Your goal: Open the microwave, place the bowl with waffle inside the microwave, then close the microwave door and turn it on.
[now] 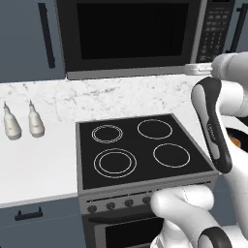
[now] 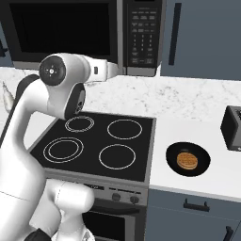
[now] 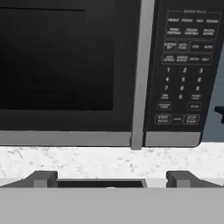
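The gripper (image 3: 111,178) hangs with its jaws spread wide and nothing between them, squared up low in front of the microwave (image 3: 100,65), presumably to line up on the door's (image 3: 65,61) grey right edge, which runs down at 12 o'clock from the fingertips in the hand view. The door looks shut, so step one seems not yet done. The bowl (image 2: 188,159) with its waffle (image 2: 187,160) waits on the counter (image 2: 188,188) at 3 o'clock of the stove (image 2: 101,146), well apart from the arm.
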Tool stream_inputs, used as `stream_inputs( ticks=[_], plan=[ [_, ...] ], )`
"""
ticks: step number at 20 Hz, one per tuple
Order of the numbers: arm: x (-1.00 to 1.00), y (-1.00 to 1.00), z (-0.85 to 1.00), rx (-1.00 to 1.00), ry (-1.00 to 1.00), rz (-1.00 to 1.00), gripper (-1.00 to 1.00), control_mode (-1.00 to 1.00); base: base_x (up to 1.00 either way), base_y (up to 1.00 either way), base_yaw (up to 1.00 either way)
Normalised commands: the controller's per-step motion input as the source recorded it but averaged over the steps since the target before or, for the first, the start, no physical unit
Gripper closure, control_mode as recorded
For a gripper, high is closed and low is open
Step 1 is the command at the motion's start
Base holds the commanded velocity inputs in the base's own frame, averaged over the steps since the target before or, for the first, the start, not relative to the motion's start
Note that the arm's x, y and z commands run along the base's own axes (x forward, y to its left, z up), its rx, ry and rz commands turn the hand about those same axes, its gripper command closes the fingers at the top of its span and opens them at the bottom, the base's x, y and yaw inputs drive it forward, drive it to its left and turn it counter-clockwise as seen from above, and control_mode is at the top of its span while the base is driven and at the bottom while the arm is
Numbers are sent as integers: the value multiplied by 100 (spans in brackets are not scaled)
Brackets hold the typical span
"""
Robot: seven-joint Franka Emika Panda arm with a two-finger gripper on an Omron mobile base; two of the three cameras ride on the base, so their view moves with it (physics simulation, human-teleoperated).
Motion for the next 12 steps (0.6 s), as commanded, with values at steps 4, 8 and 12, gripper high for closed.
stream_inputs(
  ticks=[4,8,12],
  plan=[
    [42,-21,7,0,2,-5,-100,-100,0,0,0],
    [28,-47,34,3,1,-2,-100,-100,0,0,0],
    [43,-33,16,4,3,0,-100,-100,0,0,0]
  ],
)
